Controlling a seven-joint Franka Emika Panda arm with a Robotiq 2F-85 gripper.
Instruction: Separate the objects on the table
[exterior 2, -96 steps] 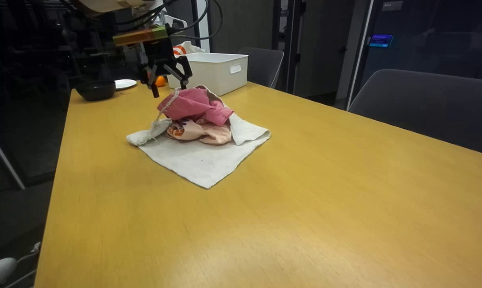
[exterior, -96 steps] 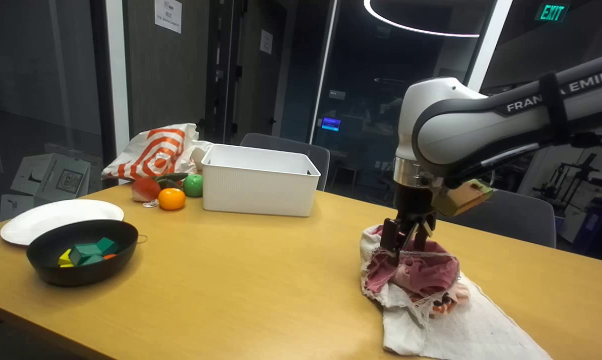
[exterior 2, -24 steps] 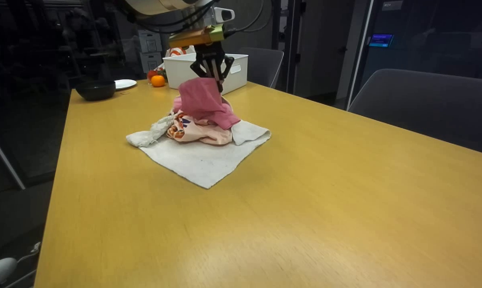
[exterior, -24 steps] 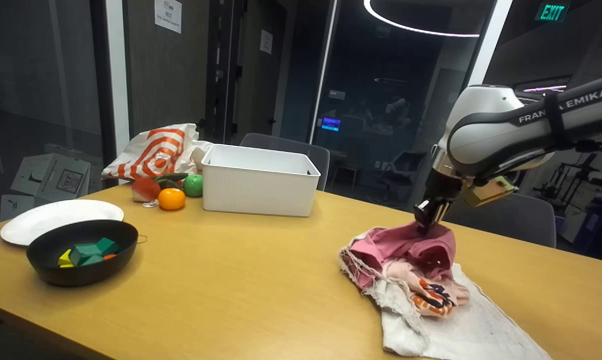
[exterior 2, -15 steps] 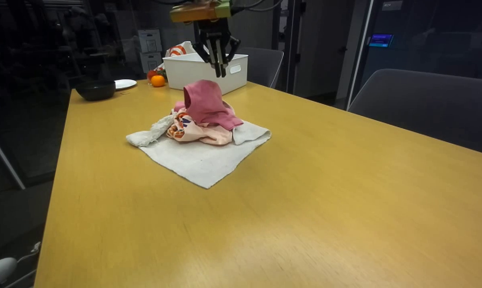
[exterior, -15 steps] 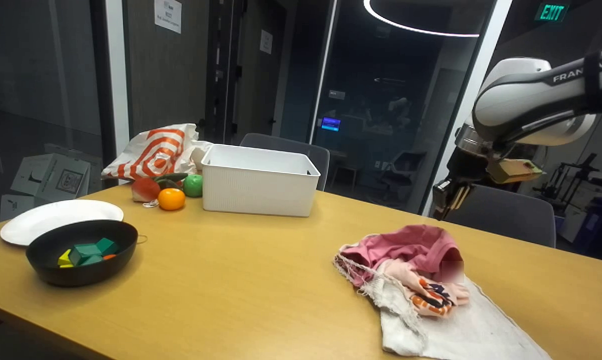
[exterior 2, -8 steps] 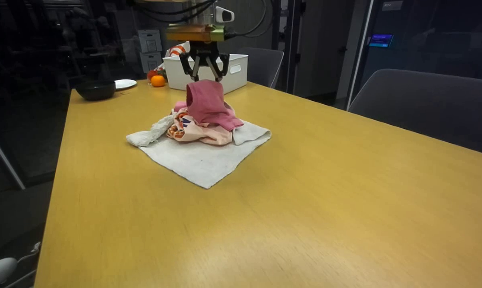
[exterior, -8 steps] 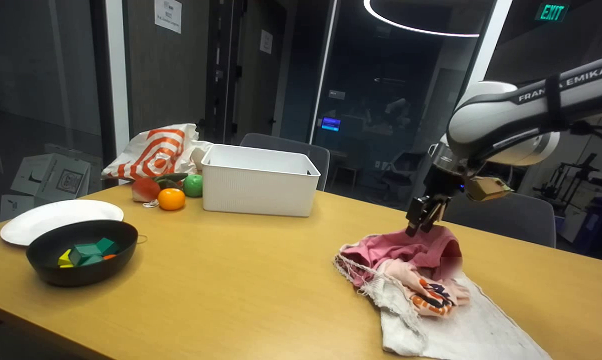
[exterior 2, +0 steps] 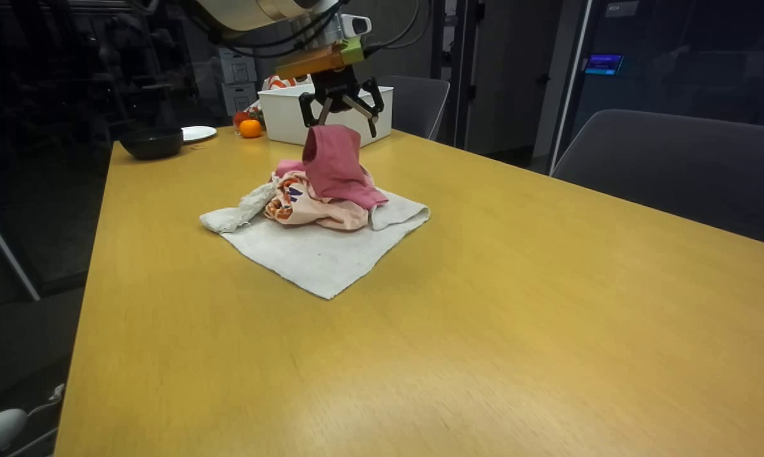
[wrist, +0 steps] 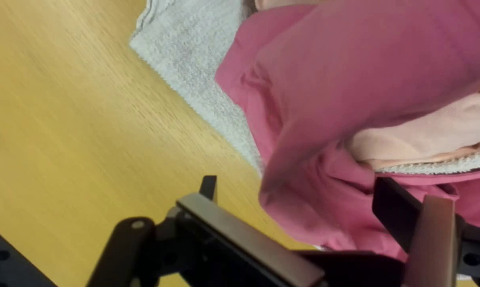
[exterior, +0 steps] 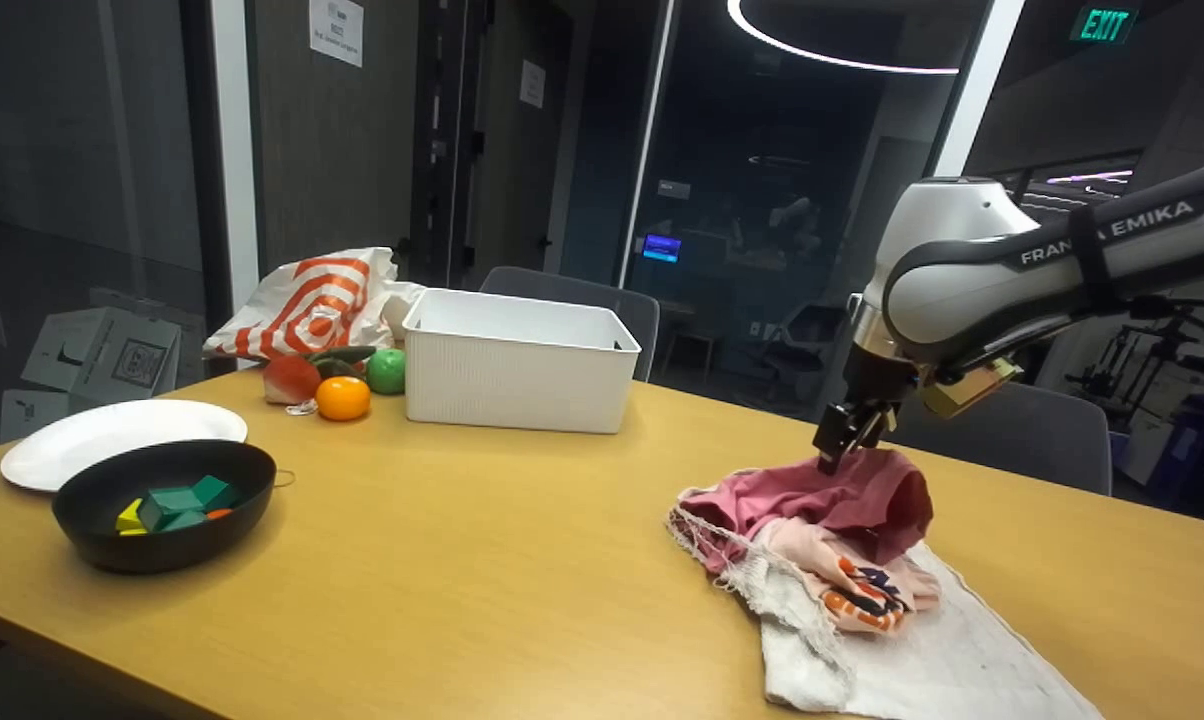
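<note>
1 Robotiq gripper [wrist: 298,192]: jaws are standing apart at 1 pink garment [exterior 2: 334,162]; seemingly preparing to part it from 1 peach garment [exterior 2: 323,212], next probably needing lowering, pinching.

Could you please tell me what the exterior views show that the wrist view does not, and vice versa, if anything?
In both exterior views only: black bowl, white plate, white bin and orange.
In the wrist view only: no added object I can make out, just a close look down past the open end effector.
In all: end effector, pink cloth, peach cloth, white towel and table.
</note>
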